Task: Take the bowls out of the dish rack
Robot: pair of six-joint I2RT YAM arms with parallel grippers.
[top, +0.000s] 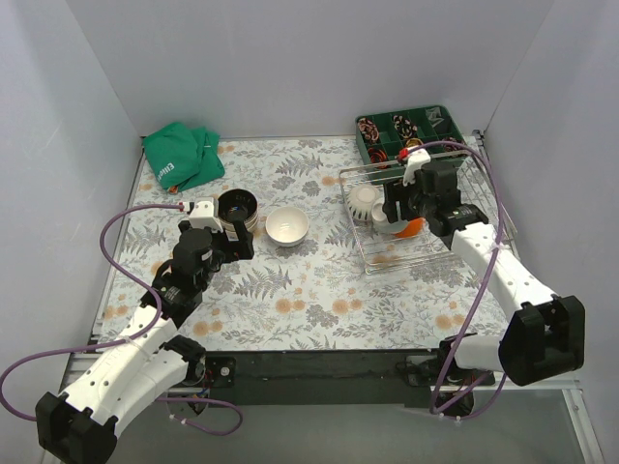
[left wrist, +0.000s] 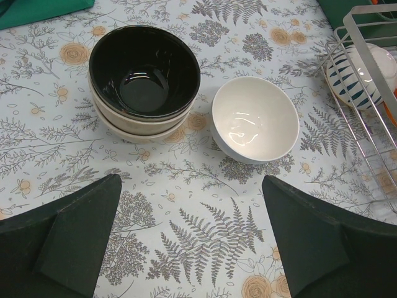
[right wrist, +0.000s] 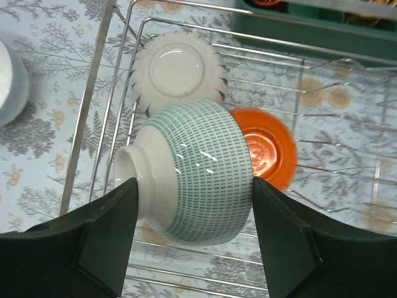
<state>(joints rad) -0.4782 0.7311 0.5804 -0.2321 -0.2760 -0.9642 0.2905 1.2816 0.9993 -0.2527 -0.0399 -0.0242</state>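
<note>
My right gripper (right wrist: 193, 183) is shut on a white bowl with a pale green dash pattern (right wrist: 198, 167), held on its side over the wire dish rack (right wrist: 87, 105). Behind it in the rack lie an orange bowl (right wrist: 270, 155) and a white bowl with blue marks (right wrist: 177, 71), both showing their bases. On the table to the left, a dark-glazed bowl (left wrist: 144, 71) sits stacked in a cream bowl (left wrist: 136, 127), with a white bowl (left wrist: 254, 118) upright beside them. My left gripper (left wrist: 192, 236) hovers open just short of these, holding nothing.
A green compartment tray (top: 406, 130) stands behind the dish rack (top: 426, 251) at the back right. A folded green cloth (top: 182, 155) lies at the back left. Grey walls close in three sides of the floral tablecloth.
</note>
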